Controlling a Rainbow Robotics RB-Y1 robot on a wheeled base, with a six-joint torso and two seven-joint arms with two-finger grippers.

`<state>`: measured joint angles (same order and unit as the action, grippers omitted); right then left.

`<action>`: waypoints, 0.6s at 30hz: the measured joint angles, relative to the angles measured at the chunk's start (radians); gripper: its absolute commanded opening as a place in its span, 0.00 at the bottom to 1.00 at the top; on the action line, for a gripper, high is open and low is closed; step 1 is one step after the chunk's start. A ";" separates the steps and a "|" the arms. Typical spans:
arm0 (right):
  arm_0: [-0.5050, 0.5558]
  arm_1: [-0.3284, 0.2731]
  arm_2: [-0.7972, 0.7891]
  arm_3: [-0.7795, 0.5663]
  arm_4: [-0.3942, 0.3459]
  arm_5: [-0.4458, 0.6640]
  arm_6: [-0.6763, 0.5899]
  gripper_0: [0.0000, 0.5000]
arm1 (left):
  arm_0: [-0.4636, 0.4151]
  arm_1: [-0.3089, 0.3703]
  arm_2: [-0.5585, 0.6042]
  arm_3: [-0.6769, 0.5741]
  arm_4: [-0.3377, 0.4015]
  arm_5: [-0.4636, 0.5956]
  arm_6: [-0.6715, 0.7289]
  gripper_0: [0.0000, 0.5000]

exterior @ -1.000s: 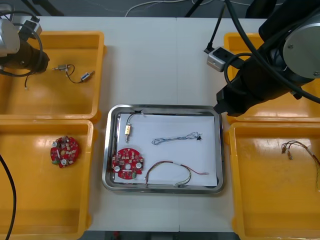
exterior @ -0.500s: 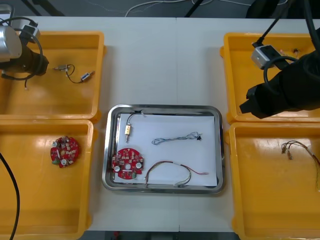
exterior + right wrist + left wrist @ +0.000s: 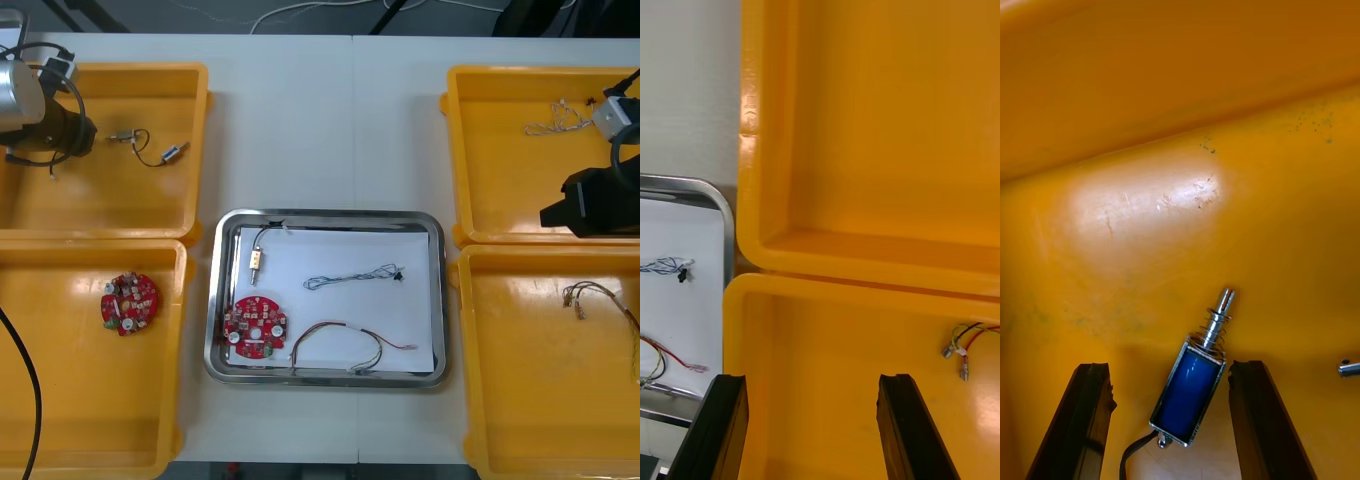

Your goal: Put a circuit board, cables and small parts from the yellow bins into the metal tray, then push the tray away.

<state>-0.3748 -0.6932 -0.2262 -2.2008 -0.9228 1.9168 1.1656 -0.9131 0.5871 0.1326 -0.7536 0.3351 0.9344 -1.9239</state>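
Note:
The metal tray [image 3: 325, 375] lies at mid-table, white inside. It holds a red circuit board [image 3: 255, 327], a small metal part [image 3: 257, 260], a blue and white cable [image 3: 350, 275] and a red and yellow cable [image 3: 345, 345]. My left gripper [image 3: 72, 130] hangs low in the far left yellow bin [image 3: 190, 150]. It [image 3: 1171, 375] is open, and a blue small metal part [image 3: 1193, 379] lies loose between its fingers. My right gripper [image 3: 565, 208] is at the right edge, where the two right bins meet. It [image 3: 812, 379] is open with nothing in it, above the near right bin [image 3: 752, 330].
The far left bin holds small metal parts on a black cable [image 3: 150, 147]. A second circuit board [image 3: 129, 302] lies in the near left bin. A thin cable [image 3: 555, 120] lies in the far right bin, a red and yellow cable [image 3: 590, 297] in the near right bin.
My right arm has pulled away from the tray's far right corner to the right, over the right bins. The left arm has hardly moved.

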 measured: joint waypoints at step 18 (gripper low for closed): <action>0.056 -0.022 -0.024 0.028 0.081 0.000 0.000 1.00 | -0.010 0.000 0.000 0.016 0.026 0.012 0.000 0.00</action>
<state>-0.3188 -0.7155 -0.2506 -2.1730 -0.8420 1.9168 1.1653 -0.9233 0.5871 0.1324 -0.7381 0.3607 0.9465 -1.9244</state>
